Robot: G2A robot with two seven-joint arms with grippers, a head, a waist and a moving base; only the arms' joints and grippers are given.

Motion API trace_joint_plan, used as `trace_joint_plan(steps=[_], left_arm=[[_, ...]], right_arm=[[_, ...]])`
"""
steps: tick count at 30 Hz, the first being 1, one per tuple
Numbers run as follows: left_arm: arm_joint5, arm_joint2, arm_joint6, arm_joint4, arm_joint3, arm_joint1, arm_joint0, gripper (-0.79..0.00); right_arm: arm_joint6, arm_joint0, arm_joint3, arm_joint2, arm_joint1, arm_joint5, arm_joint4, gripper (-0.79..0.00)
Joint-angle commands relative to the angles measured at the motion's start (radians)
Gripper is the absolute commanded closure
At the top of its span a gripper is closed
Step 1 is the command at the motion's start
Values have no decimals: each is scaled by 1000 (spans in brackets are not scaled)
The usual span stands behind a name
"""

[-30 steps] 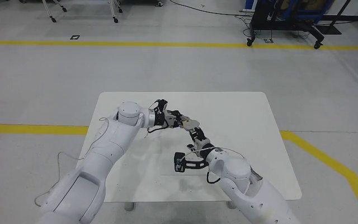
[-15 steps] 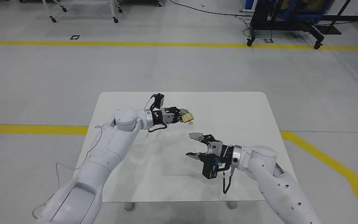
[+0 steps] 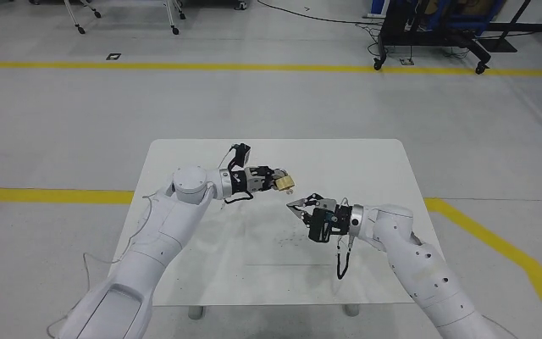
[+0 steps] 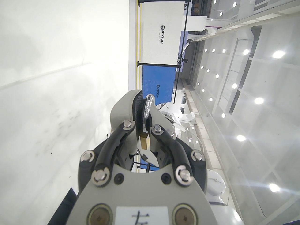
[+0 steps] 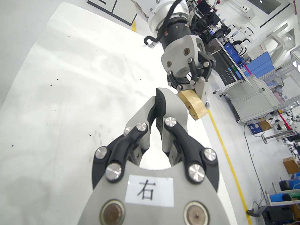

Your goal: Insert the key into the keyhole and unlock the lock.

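Observation:
A brass padlock [image 3: 284, 180] hangs above the middle of the white table [image 3: 373, 161], with my left gripper [image 3: 273, 180] shut on it. The right wrist view shows the lock's body [image 5: 193, 106] sticking out below the left gripper [image 5: 199, 87]. The left wrist view shows a silvery part [image 4: 149, 104] and a brass edge [image 4: 145, 142] of the lock between the left gripper's [image 4: 144, 97] fingers. My right gripper [image 3: 296, 202] sits just beside and below the lock, pointing at it. Its pads [image 5: 161, 94] are pressed together, and I cannot make out a key between them.
Small dark specks [image 5: 50, 85] mark the table top. Beyond the table lie the grey floor and a yellow line [image 3: 254, 66]. A dark wheeled stand [image 3: 432, 34] is far back right.
My right gripper came up from the table's front toward the lock, and its spread fingers closed. The left gripper with the lock shifted only slightly.

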Motion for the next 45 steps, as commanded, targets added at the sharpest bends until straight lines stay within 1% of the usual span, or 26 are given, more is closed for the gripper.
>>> trace_joint_plan(steps=[1,7,17,22,23,24,25,27,29,33,35,39,45], left_arm=[[-6,-5,-3,5,-5,3,3,0],[-6,-12,-7,29,-25,9,13,0],[3,-5,-5,54,-49,12,22,0],[24,-24,49,8,-38,9,26,0],[25,-27,58,-1,-38,8,27,0],[25,-32,67,-10,-37,8,29,0],[26,-35,71,-19,-36,8,31,0],[27,-40,81,-30,-35,7,33,0],[28,-40,84,-32,-37,7,35,0],[28,-35,97,-30,-39,4,37,0],[27,-34,101,-31,-40,3,38,0],[25,-34,104,-29,-41,3,40,0],[25,-35,103,-25,-43,3,42,0]], right_arm=[[-2,5,10,3,2,-4,7,0],[23,42,32,-19,1,-14,23,0],[62,100,72,-51,-4,-20,61,0],[30,89,47,-57,2,-4,43,-6],[15,78,35,-55,5,14,22,-139],[7,62,21,-49,9,47,-2,-240],[4,42,1,-43,12,90,-30,-299],[21,-9,-44,-30,18,188,-83,-348],[72,-60,-94,-21,19,286,-113,-342],[152,-121,-161,-25,17,413,-145,-311],[175,-129,-172,-31,14,435,-134,-265],[227,-112,-160,-40,7,439,-107,-243],[314,-87,-148,-77,-5,467,-110,-265]])
